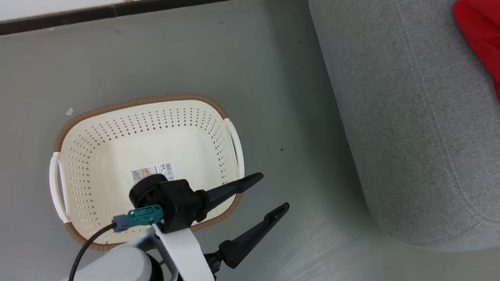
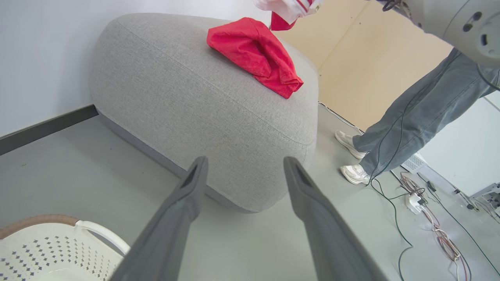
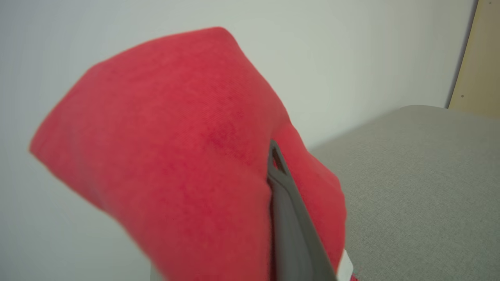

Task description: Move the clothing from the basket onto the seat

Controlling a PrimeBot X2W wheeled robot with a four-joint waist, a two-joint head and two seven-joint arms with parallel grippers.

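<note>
The cream basket stands on the floor with no garment in it, just a barcode label on its bottom. My left gripper hovers over the basket's right rim, open and holding nothing; in the left wrist view its fingers spread wide toward the grey seat. One red piece of clothing lies crumpled on top of the seat. My right gripper is shut on a second red garment, which hangs above the seat and hides one finger.
A person's legs in grey trousers and white shoes stand by the seat's far end. Cables and a power strip lie on the floor there. A white wall with a dark skirting board runs behind the basket.
</note>
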